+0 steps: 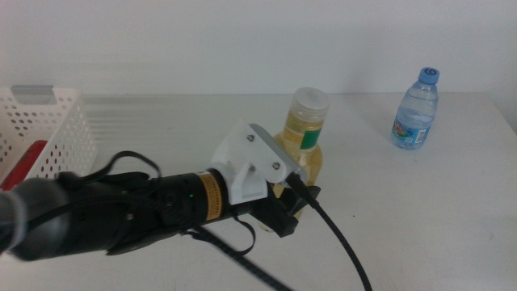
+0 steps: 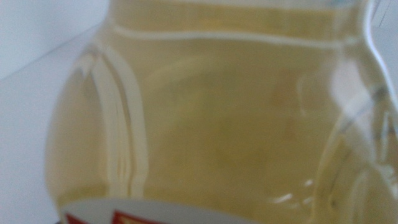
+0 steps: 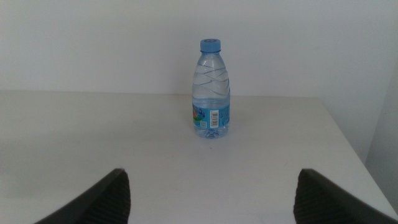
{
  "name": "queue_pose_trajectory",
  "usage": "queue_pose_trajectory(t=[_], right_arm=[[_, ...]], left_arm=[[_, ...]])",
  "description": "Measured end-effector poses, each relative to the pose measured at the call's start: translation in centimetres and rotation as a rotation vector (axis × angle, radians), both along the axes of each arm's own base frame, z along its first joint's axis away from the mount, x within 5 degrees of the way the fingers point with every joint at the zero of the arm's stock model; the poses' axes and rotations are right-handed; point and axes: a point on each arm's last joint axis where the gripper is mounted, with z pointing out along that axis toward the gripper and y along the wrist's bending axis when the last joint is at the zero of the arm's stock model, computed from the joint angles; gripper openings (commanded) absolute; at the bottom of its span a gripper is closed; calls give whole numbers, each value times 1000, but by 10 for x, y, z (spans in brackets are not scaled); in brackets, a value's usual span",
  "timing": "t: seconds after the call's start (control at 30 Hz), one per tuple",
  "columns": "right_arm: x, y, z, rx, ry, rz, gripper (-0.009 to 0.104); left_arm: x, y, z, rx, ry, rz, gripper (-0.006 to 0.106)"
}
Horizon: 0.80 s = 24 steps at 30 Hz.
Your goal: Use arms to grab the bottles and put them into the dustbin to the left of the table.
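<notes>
The yellow-liquid bottle (image 1: 304,137) with a white cap is held in my left gripper, lifted over the table's middle. My left arm (image 1: 121,210) reaches in from the left, and its gripper (image 1: 295,198) is right at the bottle's lower body. The bottle's yellow wall (image 2: 236,118) fills the left wrist view, and no jaw shows there. A small clear water bottle (image 1: 417,109) with a blue cap stands at the far right. In the right wrist view this water bottle (image 3: 211,90) is well ahead of my right gripper (image 3: 211,199), which is open and holds nothing. The white dustbin (image 1: 44,129) sits at the left edge.
Something red (image 1: 28,162) lies inside the dustbin. A black cable (image 1: 339,242) trails from the left wrist toward the front of the white table (image 1: 420,210). A pale wall runs behind the table's far edge.
</notes>
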Motion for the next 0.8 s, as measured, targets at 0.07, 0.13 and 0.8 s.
queue_pose_trajectory(t=[0.07,0.13,0.8], right_arm=[[0,0,0,0,0,0,73],[0,0,0,0,0,0,73],[0,0,0,0,0,0,73]], left_arm=[[-5,5,7,0,-3,16,-5],[-8,9,15,-3,1,38,-5],[-25,46,70,-19,8,282,-5]])
